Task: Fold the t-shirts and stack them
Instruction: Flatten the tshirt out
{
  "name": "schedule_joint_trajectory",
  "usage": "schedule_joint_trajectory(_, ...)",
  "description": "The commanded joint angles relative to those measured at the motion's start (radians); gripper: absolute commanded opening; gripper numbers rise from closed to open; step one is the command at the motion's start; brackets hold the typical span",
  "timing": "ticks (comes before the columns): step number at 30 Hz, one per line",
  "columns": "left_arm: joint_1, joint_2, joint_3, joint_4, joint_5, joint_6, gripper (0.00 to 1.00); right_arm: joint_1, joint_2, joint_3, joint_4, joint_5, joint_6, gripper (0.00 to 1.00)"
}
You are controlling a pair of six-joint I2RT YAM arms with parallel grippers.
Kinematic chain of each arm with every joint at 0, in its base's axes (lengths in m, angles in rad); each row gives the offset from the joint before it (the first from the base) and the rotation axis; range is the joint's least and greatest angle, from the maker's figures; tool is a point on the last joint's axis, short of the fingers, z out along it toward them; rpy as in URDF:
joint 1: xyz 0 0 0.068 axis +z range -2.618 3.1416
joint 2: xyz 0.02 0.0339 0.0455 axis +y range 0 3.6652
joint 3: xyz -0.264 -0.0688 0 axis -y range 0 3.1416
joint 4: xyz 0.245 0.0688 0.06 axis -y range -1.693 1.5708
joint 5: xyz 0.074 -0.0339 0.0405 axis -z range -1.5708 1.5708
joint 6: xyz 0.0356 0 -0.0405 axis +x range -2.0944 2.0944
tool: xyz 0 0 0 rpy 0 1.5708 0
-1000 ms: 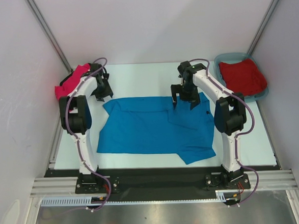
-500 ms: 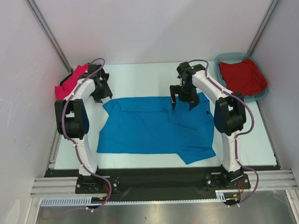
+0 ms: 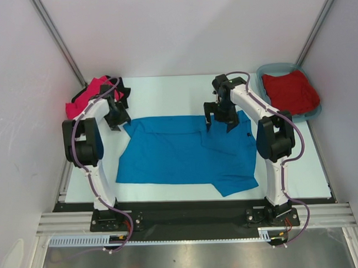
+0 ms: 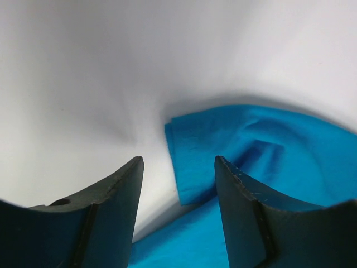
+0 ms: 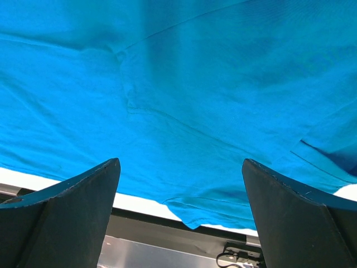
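Blue t-shirt [image 3: 185, 151] is lying flat on bench [image 3: 166, 93]: soft, light, best pinched at cloth edges. Left end effector [image 3: 116, 114] is hovering part-open at its ten o'clock corner [image 4: 192, 151]; right end effector [image 3: 218, 122] is gaping wide at one o'clock.

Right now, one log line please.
blue t-shirt spread out | left hand open by its corner | right hand open over it

No text, label or number can be read anywhere; finer print may be too small.
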Motion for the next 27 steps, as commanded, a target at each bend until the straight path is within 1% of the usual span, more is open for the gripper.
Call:
schedule_joint_trajectory(1, 0.019, -0.048, -0.015, 0.020, 0.021, -0.013, 0.60, 0.001, -0.055, -0.002, 0.009, -0.007, -0.003, 0.98)
schedule_joint_trajectory(12, 0.024, 0.000, -0.018, 0.051, 0.047, -0.014, 0.60, -0.001, -0.050, 0.000, 0.006, -0.006, -0.004, 0.98)
schedule_joint_trajectory(21, 0.024, 0.044, 0.006, 0.066, 0.083, -0.018, 0.55, -0.001, -0.049, 0.001, 0.002, -0.003, -0.004, 0.98)
schedule_joint_trajectory(27, 0.022, 0.066, 0.023, 0.068, 0.094, -0.018, 0.49, -0.002, -0.047, 0.004, -0.001, -0.001, -0.001, 0.98)
